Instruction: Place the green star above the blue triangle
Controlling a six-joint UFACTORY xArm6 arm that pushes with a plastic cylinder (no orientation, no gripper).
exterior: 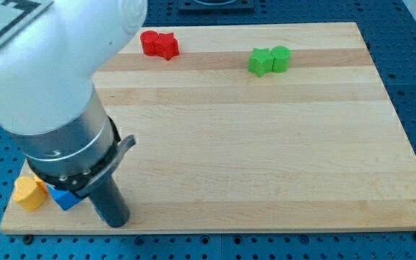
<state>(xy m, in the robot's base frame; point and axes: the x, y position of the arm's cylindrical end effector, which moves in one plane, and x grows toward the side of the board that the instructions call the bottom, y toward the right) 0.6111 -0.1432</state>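
The green star (260,62) lies near the view's top, right of centre, touching a green round block (282,58) on its right. A blue block (64,198), partly hidden under the arm so its shape is unclear, sits at the board's bottom left corner. My tip (119,222) rests on the board near the bottom edge, just right of the blue block and far from the green star.
A yellow block (28,193) sits just left of the blue block at the board's corner. Two red blocks (159,44) touch each other at the view's top, left of centre. The arm's big white and grey body (56,94) covers the view's left. The wooden board (266,144) has edges all round.
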